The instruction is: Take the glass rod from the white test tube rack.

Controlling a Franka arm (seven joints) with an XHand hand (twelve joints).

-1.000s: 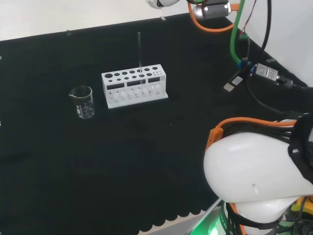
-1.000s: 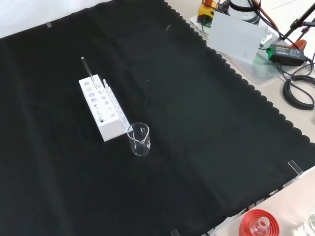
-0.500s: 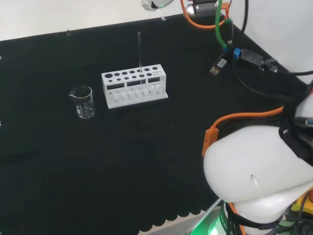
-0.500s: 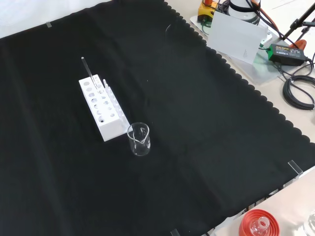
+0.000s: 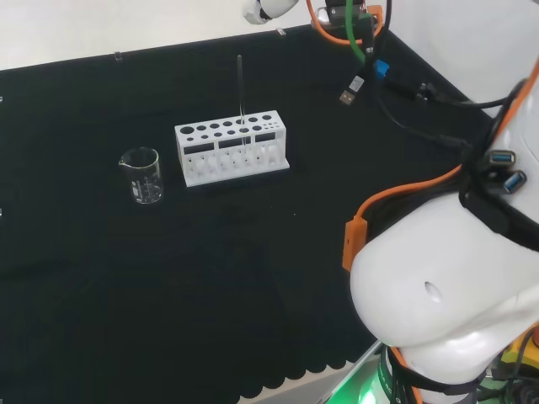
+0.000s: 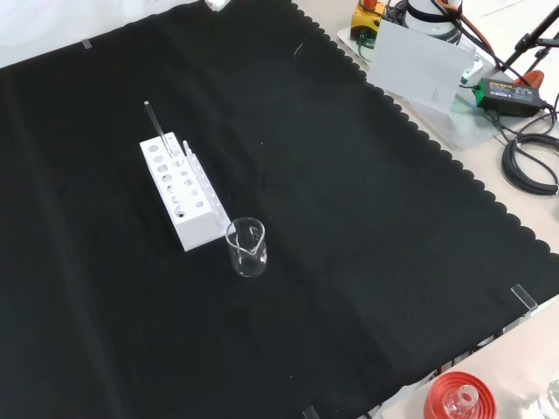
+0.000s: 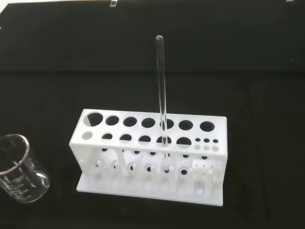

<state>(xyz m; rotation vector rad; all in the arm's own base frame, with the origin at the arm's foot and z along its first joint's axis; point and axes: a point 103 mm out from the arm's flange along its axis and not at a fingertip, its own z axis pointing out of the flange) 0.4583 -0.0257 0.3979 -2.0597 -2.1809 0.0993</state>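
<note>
The white test tube rack [image 5: 232, 151] stands on the black cloth, left of centre in the front view [image 6: 181, 194]. A clear glass rod [image 5: 241, 91] stands upright in one of its front-row holes and rises well above the rack [image 6: 157, 125]. The wrist view looks down on the rack [image 7: 152, 157] from some way off, with the rod [image 7: 162, 95] near the middle. A small white piece of the arm's end [image 5: 264, 8] shows at the head view's top edge, above and right of the rod. Nothing touches the rod.
An empty glass beaker [image 5: 141, 174] stands just left of the rack in the head view, nearer the camera in the front view [image 6: 246, 248]. The arm's big white link [image 5: 438, 311] and hanging cables [image 5: 370, 67] occupy the head view's right. A red ribbed stand [image 6: 458, 397] sits off the cloth's front edge.
In the head view the arm's cables and upper parts have swung left, toward the rack, and the big white link has shifted slightly. Rack, rod and beaker have not moved.
</note>
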